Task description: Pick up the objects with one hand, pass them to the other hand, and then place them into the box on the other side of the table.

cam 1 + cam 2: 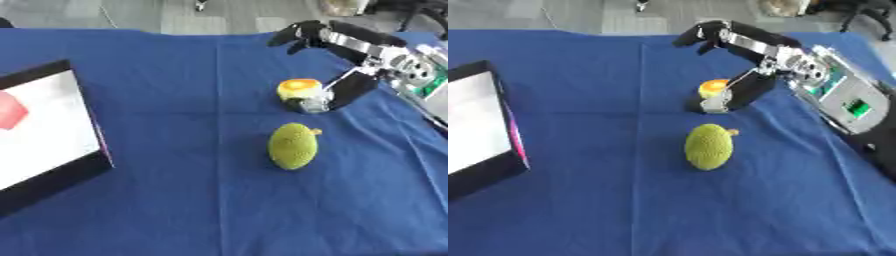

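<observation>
1. A small round orange-and-yellow fruit [298, 88] sits on the blue tablecloth [192, 100], right of the table's middle and toward the far side.
2. The right hand [350, 55] reaches in from the upper right and arches over that fruit: its thumb [328, 100] overlaps the fruit in the view but is held high above it, not touching, while the dark fingers [293, 34] spread out above and beyond it, well off the fruit. The hand is wide, holding nothing.
3. A bumpy green oval fruit [292, 145] with a small yellowish stem lies nearer the robot, just below the orange one and apart from it.
4. A black-rimmed box [61, 177] with a white inside stands at the table's left edge; something red [10, 111] shows inside it.
</observation>
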Robot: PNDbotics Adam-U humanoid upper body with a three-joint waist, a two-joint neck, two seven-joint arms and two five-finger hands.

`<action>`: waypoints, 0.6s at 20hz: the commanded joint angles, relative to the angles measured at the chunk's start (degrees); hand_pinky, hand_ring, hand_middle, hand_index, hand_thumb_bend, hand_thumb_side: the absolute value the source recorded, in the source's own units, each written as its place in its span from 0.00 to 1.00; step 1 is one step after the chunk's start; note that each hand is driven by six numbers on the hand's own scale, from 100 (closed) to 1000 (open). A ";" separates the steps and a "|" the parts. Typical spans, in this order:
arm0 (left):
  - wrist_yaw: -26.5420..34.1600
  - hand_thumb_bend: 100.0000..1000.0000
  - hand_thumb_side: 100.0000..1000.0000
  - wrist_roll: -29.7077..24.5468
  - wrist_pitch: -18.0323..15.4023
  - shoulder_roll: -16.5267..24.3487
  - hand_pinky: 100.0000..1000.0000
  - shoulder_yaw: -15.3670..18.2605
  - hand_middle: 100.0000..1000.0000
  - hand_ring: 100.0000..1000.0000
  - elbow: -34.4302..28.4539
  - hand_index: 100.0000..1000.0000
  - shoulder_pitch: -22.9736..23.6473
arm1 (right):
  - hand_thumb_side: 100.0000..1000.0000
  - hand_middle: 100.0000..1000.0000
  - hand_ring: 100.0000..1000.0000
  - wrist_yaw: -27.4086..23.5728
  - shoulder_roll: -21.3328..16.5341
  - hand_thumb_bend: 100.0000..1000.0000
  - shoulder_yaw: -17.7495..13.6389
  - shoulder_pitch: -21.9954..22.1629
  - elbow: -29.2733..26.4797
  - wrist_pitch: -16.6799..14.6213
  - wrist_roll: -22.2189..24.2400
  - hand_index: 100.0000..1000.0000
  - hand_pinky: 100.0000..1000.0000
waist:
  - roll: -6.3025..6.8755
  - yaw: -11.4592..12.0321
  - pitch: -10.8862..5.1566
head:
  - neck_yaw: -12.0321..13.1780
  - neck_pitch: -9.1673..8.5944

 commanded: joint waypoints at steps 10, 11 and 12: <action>-0.26 0.00 0.63 -0.13 0.03 0.77 0.91 0.31 0.79 0.85 -2.19 0.69 -2.83 | 0.12 0.78 0.89 4.37 -4.19 0.47 -3.02 0.33 5.52 1.32 -1.01 0.81 0.83 | -0.92 1.56 2.77 | -3.66 -1.68; -0.29 0.00 0.62 -0.17 -0.03 0.73 0.91 0.27 0.79 0.85 -2.32 0.69 -2.98 | 0.12 0.79 0.88 4.94 -4.25 0.46 -3.19 0.35 6.26 1.24 -1.17 0.81 0.83 | -0.93 1.71 3.01 | -3.94 -1.86; -0.32 0.00 0.62 -0.16 -0.15 0.71 0.91 0.25 0.79 0.85 -2.55 0.69 -3.14 | 0.12 0.79 0.88 5.54 -4.34 0.46 -3.42 0.47 6.97 1.15 -1.41 0.81 0.83 | -0.95 1.89 3.30 | -4.28 -2.06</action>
